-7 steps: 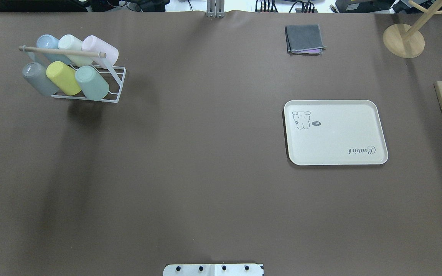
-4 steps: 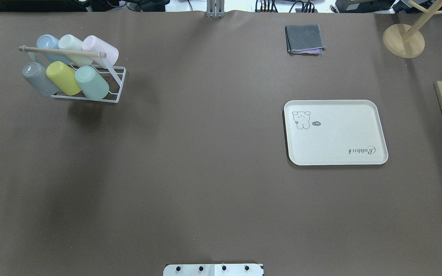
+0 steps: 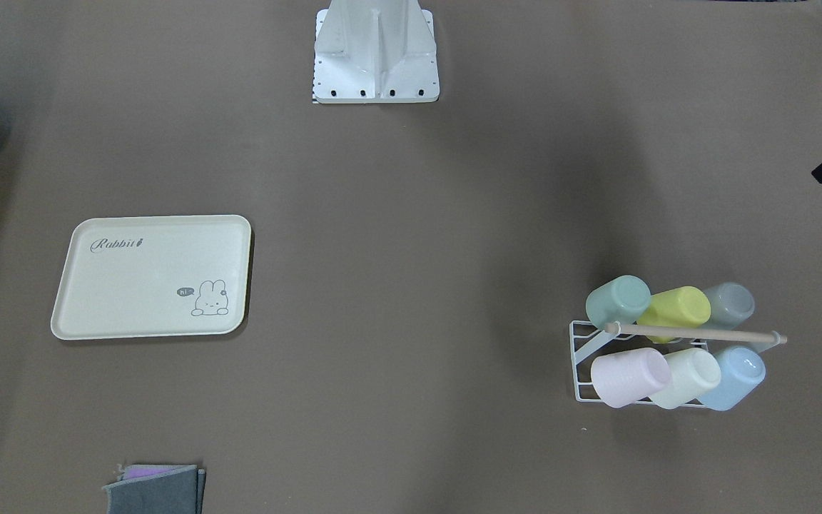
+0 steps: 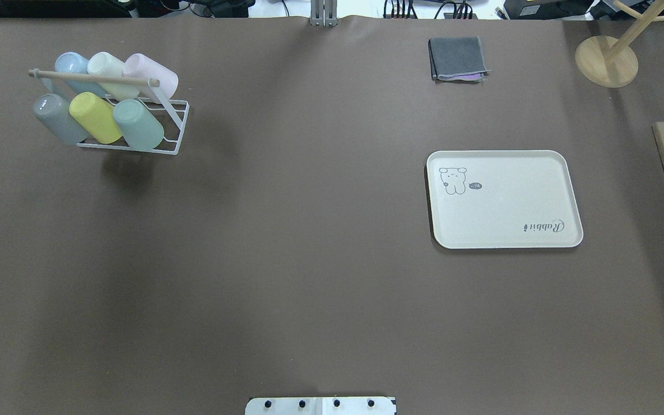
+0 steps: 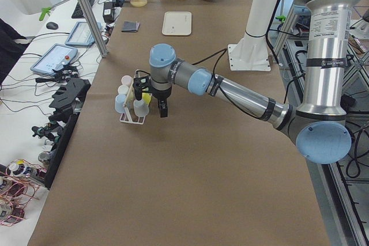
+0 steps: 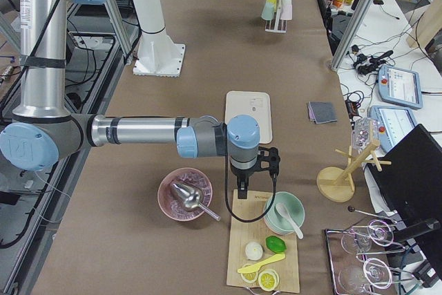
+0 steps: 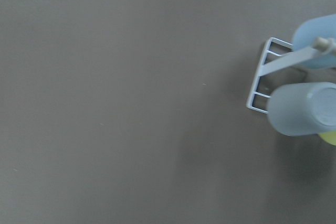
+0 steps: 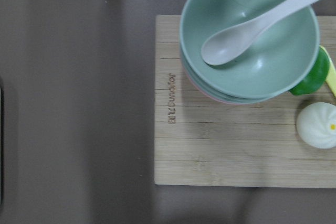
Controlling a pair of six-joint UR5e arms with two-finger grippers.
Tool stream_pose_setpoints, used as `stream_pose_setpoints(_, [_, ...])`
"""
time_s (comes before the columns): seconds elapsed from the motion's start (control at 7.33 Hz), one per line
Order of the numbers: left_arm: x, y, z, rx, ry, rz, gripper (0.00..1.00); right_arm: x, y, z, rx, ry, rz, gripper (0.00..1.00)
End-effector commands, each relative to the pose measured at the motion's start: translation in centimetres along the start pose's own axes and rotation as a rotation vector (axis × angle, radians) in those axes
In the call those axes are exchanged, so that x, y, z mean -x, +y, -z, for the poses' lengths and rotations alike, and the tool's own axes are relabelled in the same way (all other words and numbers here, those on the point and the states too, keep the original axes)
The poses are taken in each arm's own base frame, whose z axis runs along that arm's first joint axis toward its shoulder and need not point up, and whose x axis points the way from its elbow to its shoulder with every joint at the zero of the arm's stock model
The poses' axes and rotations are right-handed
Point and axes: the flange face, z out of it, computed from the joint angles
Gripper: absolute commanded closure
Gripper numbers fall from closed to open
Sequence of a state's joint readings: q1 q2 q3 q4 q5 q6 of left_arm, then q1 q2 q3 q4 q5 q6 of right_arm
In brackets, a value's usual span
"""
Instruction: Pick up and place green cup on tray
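Left jaws hang near the wire rack (image 3: 582,360), right jaws over the wooden board (image 6: 262,253); both show only in the side views, so whether they are spread or closed I cannot tell. Green cup (image 4: 139,124) lies tilted at the rack's end slot, touching the yellow cup (image 4: 95,117), well apart from the tray (image 4: 510,202) across the desk. Likely the approach step: next, the left jaws must close on the green cup alone and lift it clear.
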State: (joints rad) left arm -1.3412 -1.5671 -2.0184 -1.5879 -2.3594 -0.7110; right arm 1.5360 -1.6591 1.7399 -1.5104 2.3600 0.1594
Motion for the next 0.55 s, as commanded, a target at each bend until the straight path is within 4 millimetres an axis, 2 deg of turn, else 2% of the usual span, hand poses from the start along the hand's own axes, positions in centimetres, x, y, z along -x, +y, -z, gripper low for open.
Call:
stream_pose_setpoints(0.0, [-5.6,3.4,0.2,-0.009,0.017,-0.093,0.02,7.6,-2.8,-1.4,0.032,-0.04,-0.043,0.01])
stream_pose_setpoints(0.14, [-8.5,5.6,-0.7,-0.035,-0.021,-0.178,0.02,11.2,-3.9,-2.7,0.053,-0.048,-0.042,0.01])
stream_pose_setpoints(0.27, [-11.2,7.7,-1.8,-0.033,-0.027,-0.251,0.02,14.0,-4.0,-4.9,0.051,-0.062,-0.023,0.02])
stream_pose_setpoints(0.41, [-14.0,10.0,-3.1,0.014,-0.002,-0.29,0.02,15.1,-3.9,-8.0,0.033,-0.095,-0.041,0.02])
